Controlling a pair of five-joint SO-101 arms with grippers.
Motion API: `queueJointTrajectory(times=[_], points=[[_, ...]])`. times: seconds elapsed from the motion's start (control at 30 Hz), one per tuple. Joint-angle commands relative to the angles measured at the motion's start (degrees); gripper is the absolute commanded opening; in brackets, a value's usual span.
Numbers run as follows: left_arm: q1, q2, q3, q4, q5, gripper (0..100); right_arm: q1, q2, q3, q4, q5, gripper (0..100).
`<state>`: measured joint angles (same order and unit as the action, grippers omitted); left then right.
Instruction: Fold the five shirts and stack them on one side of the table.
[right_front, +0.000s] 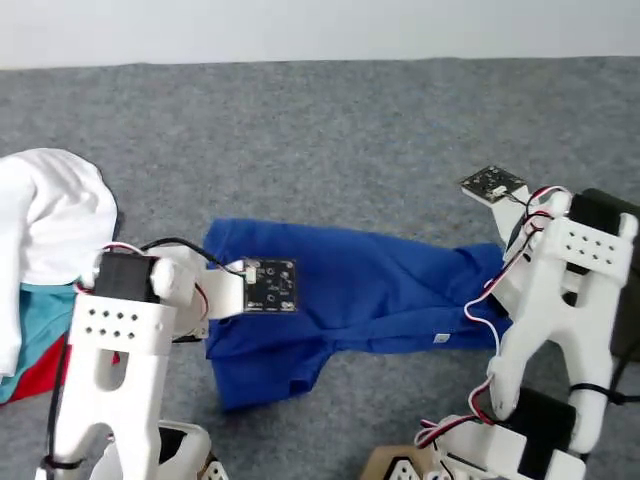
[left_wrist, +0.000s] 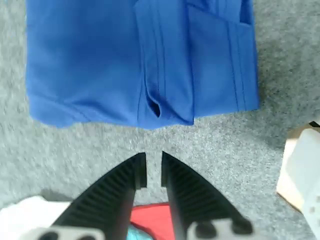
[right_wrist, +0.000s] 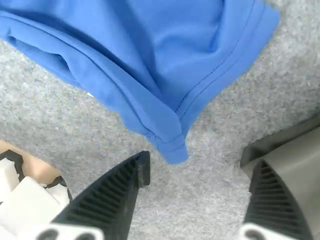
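A blue shirt (right_front: 370, 290) lies partly folded and rumpled across the middle of the grey table. My left gripper (left_wrist: 153, 167) hovers over bare carpet just off the blue shirt's (left_wrist: 125, 60) folded edge. Its fingers are shut to a thin slit with nothing in them. My right gripper (right_wrist: 200, 167) stands open and wide at the other end, and a hemmed corner of the blue shirt (right_wrist: 150, 60) reaches down between its fingers without touching them. A pile with a white shirt (right_front: 50, 215), a teal shirt (right_front: 35, 325) and a red shirt (right_front: 40, 375) sits at the table's left edge.
Grey carpet (right_front: 350, 130) covers the table, with open room along the far side. The left arm (right_front: 130, 320) stands beside the pile and the right arm (right_front: 560, 290) at the right edge. A tan board (right_front: 385, 462) lies at the front edge.
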<state>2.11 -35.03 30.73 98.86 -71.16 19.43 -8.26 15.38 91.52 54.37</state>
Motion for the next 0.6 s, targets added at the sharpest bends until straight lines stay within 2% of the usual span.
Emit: queueJointTrajectory(times=[0.0,0.1,0.27,0.4,0.57], points=[[-3.96,-0.97,-0.13,-2.29,2.11,5,0.40,-3.21,-1.41,-0.22,-0.70,32.9],[-7.56,-0.97,0.92,-7.74,9.05,3,-0.75,-2.24,0.09,-3.30,-2.02,32.9],[-12.22,-1.49,4.09,-18.46,25.67,0,-3.21,1.01,2.73,-11.91,-16.62,32.9],[-12.84,-1.58,1.19,-18.64,39.47,0,-7.43,1.80,2.55,-12.62,-31.65,32.8],[-13.01,-1.58,-4.09,-17.49,54.68,0,-11.65,1.80,2.46,-12.88,-45.36,32.8]])
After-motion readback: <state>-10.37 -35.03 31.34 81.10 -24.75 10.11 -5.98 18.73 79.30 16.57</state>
